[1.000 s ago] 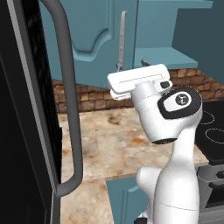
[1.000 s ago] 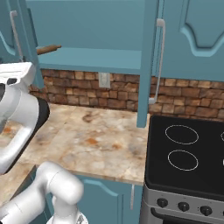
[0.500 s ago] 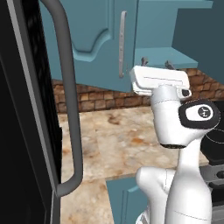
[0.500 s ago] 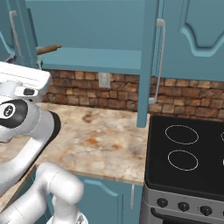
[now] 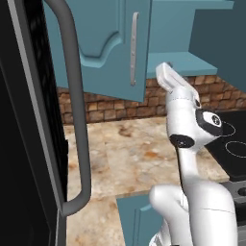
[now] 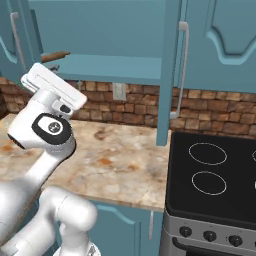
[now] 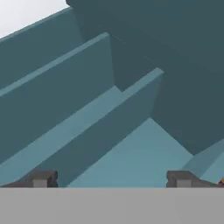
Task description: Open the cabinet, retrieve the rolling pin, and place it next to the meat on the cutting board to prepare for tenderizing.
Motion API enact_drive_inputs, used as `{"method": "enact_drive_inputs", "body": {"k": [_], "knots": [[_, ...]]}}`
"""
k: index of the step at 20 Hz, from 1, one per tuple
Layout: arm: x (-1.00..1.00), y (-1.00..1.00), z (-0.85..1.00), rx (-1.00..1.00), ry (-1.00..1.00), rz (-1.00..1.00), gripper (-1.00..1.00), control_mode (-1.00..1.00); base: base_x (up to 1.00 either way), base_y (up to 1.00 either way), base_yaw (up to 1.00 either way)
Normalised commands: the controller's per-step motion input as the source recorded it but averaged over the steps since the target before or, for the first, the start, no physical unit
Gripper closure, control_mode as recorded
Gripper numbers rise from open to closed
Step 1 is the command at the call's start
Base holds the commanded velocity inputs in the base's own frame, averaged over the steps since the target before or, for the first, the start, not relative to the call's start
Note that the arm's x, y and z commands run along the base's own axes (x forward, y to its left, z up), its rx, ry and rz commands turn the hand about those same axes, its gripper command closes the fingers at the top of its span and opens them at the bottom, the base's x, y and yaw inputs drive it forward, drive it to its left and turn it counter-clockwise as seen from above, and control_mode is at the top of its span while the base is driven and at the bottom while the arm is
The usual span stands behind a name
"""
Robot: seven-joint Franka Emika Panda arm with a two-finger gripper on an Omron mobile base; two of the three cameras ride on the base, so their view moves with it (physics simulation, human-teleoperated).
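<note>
The teal cabinet (image 6: 115, 30) stands open, its left door (image 5: 113, 45) swung out and its right door (image 6: 172, 75) seen edge-on. The rolling pin (image 6: 55, 56), a small tan wooden piece, lies at the left end of the teal shelf (image 6: 120, 65). My white hand (image 6: 52, 86) is raised just below and in front of that shelf, tilted upward. In the hand view my gripper (image 7: 111, 180) is open, both fingertips (image 7: 41, 179) wide apart over the shelf with nothing between them. The meat and the cutting board are out of view.
A black appliance with a thick grey handle (image 5: 77, 120) stands close on the left. The marbled counter (image 6: 115, 155) runs below a brick backsplash (image 6: 135, 107). A black stove (image 6: 210, 175) sits at the right.
The arm swung the hand from the left door's handle right to the open cabinet shelf, tilting it sideways. The jaws stayed wide apart.
</note>
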Motion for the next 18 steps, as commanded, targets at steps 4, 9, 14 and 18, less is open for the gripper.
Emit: {"method": "enact_drive_inputs", "body": {"k": [4,9,14,18], "knots": [[-0.69,-0.10,0.54,0.49,0.32,0.00,-1.00,-1.00,0.00,0.00,0.00],[-0.93,-0.03,0.77,0.45,0.15,0.02,-1.00,-1.00,0.00,0.00,0.00],[-0.86,0.00,0.86,0.41,0.04,0.03,-1.00,-1.00,0.00,0.00,0.00],[-0.40,0.00,0.54,0.36,0.09,0.00,-1.00,-1.00,0.00,0.00,0.00]]}}
